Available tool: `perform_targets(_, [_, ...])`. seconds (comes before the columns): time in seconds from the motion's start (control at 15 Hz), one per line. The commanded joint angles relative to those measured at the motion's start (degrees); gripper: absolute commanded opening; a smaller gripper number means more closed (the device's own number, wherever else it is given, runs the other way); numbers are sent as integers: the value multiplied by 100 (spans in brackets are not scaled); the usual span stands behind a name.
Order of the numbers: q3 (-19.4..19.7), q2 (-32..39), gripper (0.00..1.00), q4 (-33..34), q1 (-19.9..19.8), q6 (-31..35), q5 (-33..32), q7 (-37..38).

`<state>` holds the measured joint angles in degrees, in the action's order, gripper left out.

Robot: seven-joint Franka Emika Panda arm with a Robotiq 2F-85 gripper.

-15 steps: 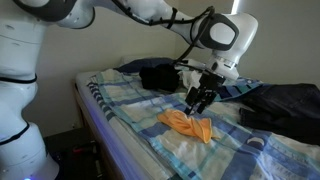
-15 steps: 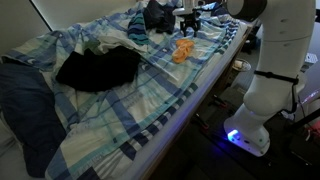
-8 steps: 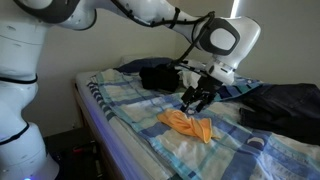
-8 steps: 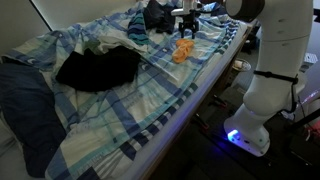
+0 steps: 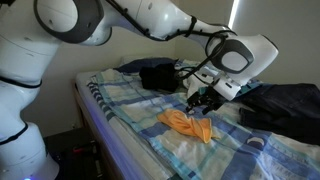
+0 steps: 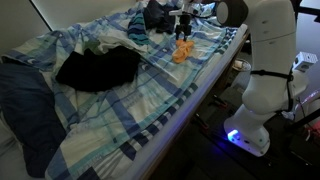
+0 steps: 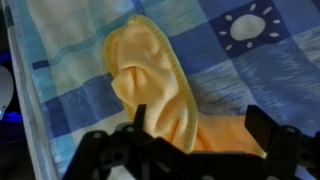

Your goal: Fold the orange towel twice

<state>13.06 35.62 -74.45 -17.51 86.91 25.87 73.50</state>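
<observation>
The orange towel (image 5: pixel 188 123) lies crumpled on the blue-and-white plaid bedsheet (image 5: pixel 130 100), near the bed's edge. It also shows in the other exterior view (image 6: pixel 182 50). My gripper (image 5: pixel 200 101) hangs just above the towel's far side, fingers pointing down, and it also shows in an exterior view (image 6: pixel 184 30). In the wrist view the towel (image 7: pixel 158 80) fills the middle, with a raised fold. The gripper (image 7: pixel 197 130) is open, its two dark fingers wide apart with the towel below and between them. I cannot tell whether the fingers touch the cloth.
Dark clothes lie near the towel: a black heap (image 5: pixel 160 76) behind it and navy clothes (image 5: pixel 285 105) beside it. A black garment (image 6: pixel 98 68) and a navy one (image 6: pixel 25 100) lie further along the bed. The bed's edge (image 6: pixel 205 85) runs close to the towel.
The arm's wrist and forearm have swung over and turned. The gripper has stayed above the towel, slightly lower. The towel has not moved.
</observation>
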Motion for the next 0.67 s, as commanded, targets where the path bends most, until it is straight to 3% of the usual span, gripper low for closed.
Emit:
perform_targets(0.0, [-107,385,100,863,-341,-309,421,519])
perform_targets(0.6, [-187,1167,100,1843,-667,-294,319,1336])
